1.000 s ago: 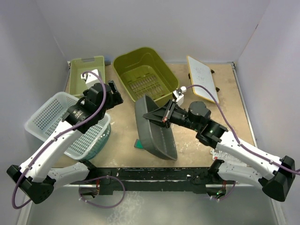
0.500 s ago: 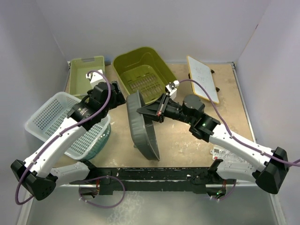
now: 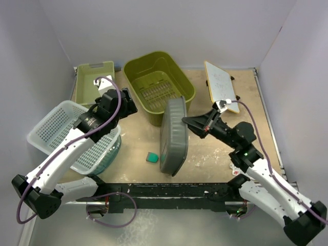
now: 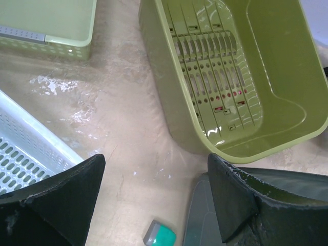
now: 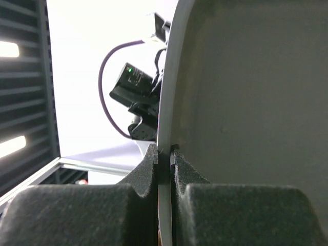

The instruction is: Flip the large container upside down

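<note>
The large grey container point(image 3: 173, 134) stands tipped on the table's middle, its bottom facing up and left, its open side toward my right arm. My right gripper point(image 3: 185, 119) is shut on its upper rim; in the right wrist view the fingertips point(image 5: 164, 154) pinch the thin rim, with the grey wall point(image 5: 246, 77) filling the right. My left gripper point(image 3: 125, 102) is open and empty above the table left of the container. In the left wrist view, a corner of the container point(image 4: 205, 220) shows between the spread jaws point(image 4: 154, 189).
An olive bin point(image 3: 134, 69) stands behind the container, and fills the upper right of the left wrist view point(image 4: 266, 61). A pale green tray point(image 3: 82, 87) and a white basket point(image 3: 46, 130) over a teal bowl point(image 3: 110, 151) sit left. A white board point(image 3: 220, 84) lies back right. A teal block point(image 3: 152, 157) lies beside the container.
My right arm swung the grey container to the right, still on its side. The teal block has come into sight. The left arm barely moved.
</note>
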Action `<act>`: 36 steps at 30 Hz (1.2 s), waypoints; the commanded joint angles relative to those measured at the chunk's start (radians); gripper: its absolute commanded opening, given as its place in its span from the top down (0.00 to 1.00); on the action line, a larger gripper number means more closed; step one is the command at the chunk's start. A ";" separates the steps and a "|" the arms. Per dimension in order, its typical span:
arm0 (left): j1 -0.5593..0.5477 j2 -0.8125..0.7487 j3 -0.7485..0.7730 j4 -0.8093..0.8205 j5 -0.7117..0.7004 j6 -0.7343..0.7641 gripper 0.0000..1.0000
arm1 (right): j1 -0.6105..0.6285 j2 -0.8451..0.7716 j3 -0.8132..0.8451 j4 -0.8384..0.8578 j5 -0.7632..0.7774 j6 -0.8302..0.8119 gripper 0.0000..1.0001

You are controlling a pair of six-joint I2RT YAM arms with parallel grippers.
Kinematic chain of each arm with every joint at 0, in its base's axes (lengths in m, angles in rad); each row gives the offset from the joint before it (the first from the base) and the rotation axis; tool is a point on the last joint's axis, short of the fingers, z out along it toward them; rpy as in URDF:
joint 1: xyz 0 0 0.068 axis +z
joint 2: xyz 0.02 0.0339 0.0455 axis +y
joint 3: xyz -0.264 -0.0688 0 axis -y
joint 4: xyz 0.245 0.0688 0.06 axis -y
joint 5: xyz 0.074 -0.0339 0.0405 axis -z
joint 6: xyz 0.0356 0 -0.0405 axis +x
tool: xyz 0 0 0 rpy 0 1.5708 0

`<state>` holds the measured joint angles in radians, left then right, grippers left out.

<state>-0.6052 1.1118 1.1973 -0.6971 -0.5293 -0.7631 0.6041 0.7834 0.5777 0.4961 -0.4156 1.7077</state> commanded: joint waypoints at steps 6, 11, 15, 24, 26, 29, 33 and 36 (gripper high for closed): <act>-0.001 0.014 0.074 0.001 -0.021 0.104 0.22 | -0.222 -0.063 -0.067 -0.718 -0.238 -0.356 1.00; -0.001 0.024 0.063 -0.013 0.042 0.147 0.22 | -0.253 -0.052 -0.007 -0.965 -0.177 -0.550 1.00; 0.000 0.042 -0.003 0.010 0.221 0.149 0.22 | -0.254 -0.020 0.112 -1.186 0.007 -0.715 0.99; -0.001 0.057 -0.135 -0.005 0.343 0.155 0.22 | -0.254 -0.012 0.280 -1.418 0.418 -0.867 0.96; -0.001 0.057 -0.156 0.017 0.326 0.149 0.22 | -0.254 -0.010 0.290 -1.431 0.507 -0.886 0.95; -0.001 0.086 -0.184 0.050 0.337 0.139 0.22 | -0.254 -0.001 0.304 -1.435 0.609 -0.907 0.93; -0.005 0.128 -0.216 0.122 0.420 0.100 0.23 | -0.254 0.025 0.318 -1.446 0.712 -0.922 0.90; -0.008 0.141 -0.247 0.188 0.466 0.066 0.23 | -0.254 0.036 0.318 -1.453 0.774 -0.921 0.88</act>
<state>-0.6075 1.2415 0.9806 -0.6304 -0.1455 -0.6476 0.3523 0.8104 0.8494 -0.9295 0.2031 0.8135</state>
